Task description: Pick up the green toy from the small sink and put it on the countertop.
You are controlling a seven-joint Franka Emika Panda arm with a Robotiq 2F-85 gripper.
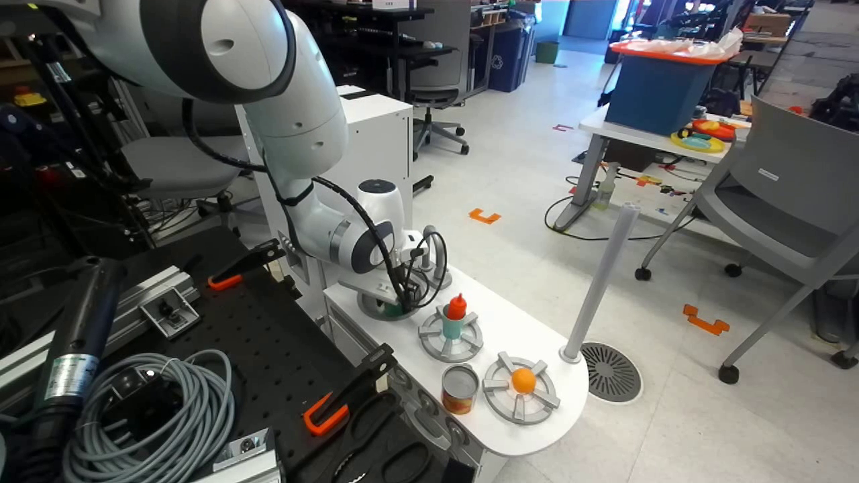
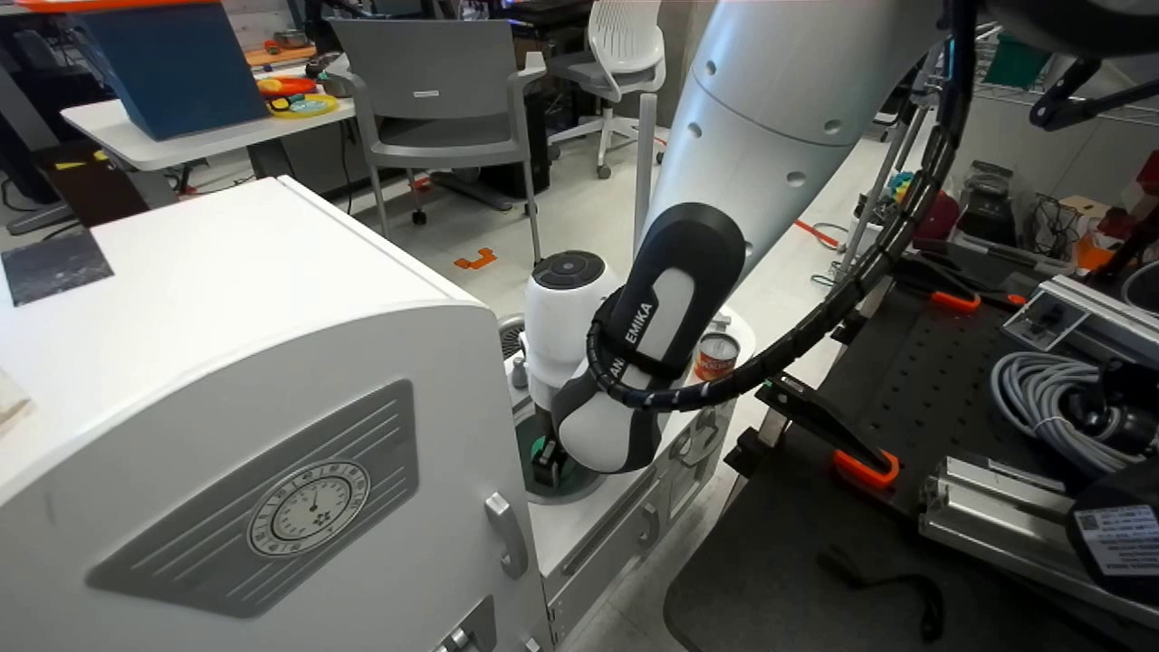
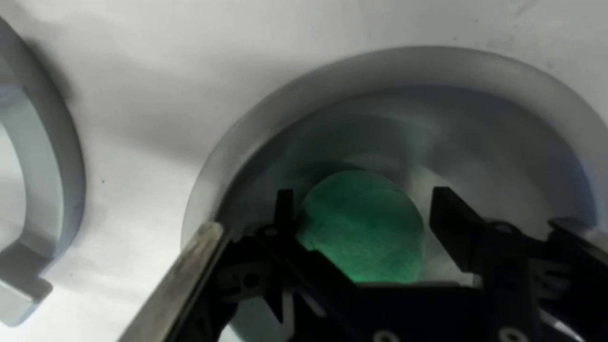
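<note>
My gripper (image 3: 365, 204) is down at the small round sink (image 3: 427, 66), fingers (image 3: 446, 206) parted with the green toy (image 3: 363, 225) between them. Not clamped: the wrist view shows a clear gap between toy and finger on one side; on the opposite side the finger is right beside it, can't tell if touching. Toy is in the sink, rounded top visible, lower part hidden behind my gripper. Both exterior views show just a bit of its green by my fingers. White countertop (image 3: 137, 128) surrounds the sink rim. Further along it, in an exterior view: grey burner (image 1: 431, 331) nearest the sink with a red pointed-top piece (image 1: 457, 308) over a teal cup (image 1: 452, 328); end burner (image 1: 519, 406) with an orange ball (image 1: 523, 380) in the middle; food can (image 1: 460, 389) upright beside the burners, near the countertop edge.
</note>
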